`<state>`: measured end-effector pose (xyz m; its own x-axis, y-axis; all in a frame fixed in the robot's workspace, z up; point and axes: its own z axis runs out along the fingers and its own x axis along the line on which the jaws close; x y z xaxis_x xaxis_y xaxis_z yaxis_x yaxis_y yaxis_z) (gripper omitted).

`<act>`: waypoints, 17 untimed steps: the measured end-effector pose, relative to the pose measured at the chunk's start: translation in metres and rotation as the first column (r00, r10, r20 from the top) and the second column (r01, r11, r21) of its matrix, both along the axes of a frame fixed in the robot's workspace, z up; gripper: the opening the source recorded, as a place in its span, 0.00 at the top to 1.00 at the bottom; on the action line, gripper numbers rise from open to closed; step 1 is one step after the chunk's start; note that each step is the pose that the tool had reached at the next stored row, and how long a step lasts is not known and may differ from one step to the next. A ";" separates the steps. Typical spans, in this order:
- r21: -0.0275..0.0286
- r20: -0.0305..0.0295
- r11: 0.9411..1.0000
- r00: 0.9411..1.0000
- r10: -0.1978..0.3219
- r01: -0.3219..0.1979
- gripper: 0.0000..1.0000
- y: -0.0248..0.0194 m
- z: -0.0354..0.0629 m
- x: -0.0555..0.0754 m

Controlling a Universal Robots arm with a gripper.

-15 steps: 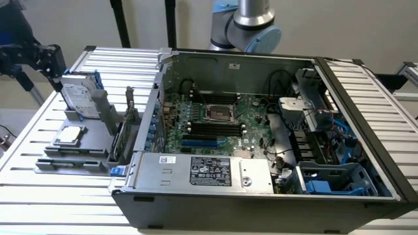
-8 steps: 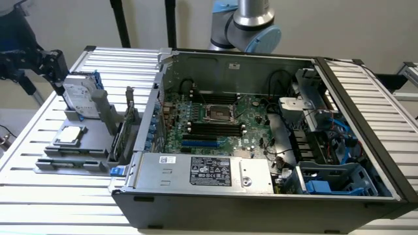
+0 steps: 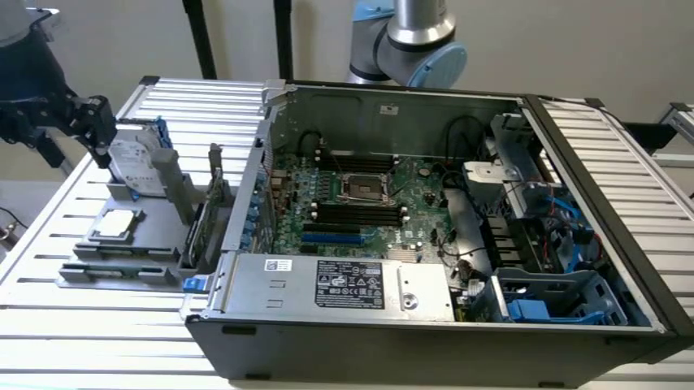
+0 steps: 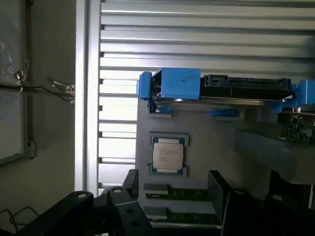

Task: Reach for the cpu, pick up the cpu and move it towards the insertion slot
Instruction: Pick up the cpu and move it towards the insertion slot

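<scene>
- Your gripper (image 3: 84, 122) is hovering over the slatted table's (image 3: 65, 325) far corner, on the exterior view's left. Its fingers (image 4: 219, 189) are standing wide apart, gripping nothing.
- The cpu (image 3: 116, 225) is lying flat on the grey holder (image 3: 161, 231), just beside the upright hard drive (image 3: 136, 166) and untouched.
- The insertion slot (image 3: 363, 188) is sitting inside the open computer case (image 3: 434, 341), well apart from the cpu.

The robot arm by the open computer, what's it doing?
The arm's black gripper hangs open over a grey holder on the slatted table. A small square silvery-grey cpu chip lies flat in that holder, not gripped yet. The shiny-framed square insertion slot sits apart from it, inside the open black computer case.
</scene>
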<state>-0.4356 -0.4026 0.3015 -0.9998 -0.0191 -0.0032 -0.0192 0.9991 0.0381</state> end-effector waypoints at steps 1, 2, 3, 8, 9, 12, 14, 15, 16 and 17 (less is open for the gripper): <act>0.000 0.000 1.000 1.000 0.000 0.000 0.33 -0.0006 -0.0018 0.000; 0.000 0.000 1.000 1.000 0.000 0.000 0.33 -0.0011 -0.0036 0.000; 0.000 0.000 1.000 1.000 0.000 0.000 0.33 -0.0017 -0.0056 0.000; 0.000 0.000 1.000 1.000 0.000 0.000 0.33 -0.0043 -0.0146 0.000; 0.000 0.000 1.000 1.000 0.000 0.000 0.33 -0.0048 -0.0164 0.000; 0.000 0.000 1.000 1.000 0.000 0.000 0.33 -0.0059 -0.0218 0.000; 0.000 0.000 1.000 1.000 0.000 0.000 0.33 -0.0064 -0.0255 0.000; 0.000 0.000 1.000 1.000 0.000 0.000 0.33 -0.0067 -0.0273 0.000; 0.000 0.000 1.000 1.000 0.000 0.000 0.33 -0.0068 -0.0291 0.001; 0.000 0.000 1.000 1.000 0.000 0.000 0.33 -0.0070 -0.0309 0.001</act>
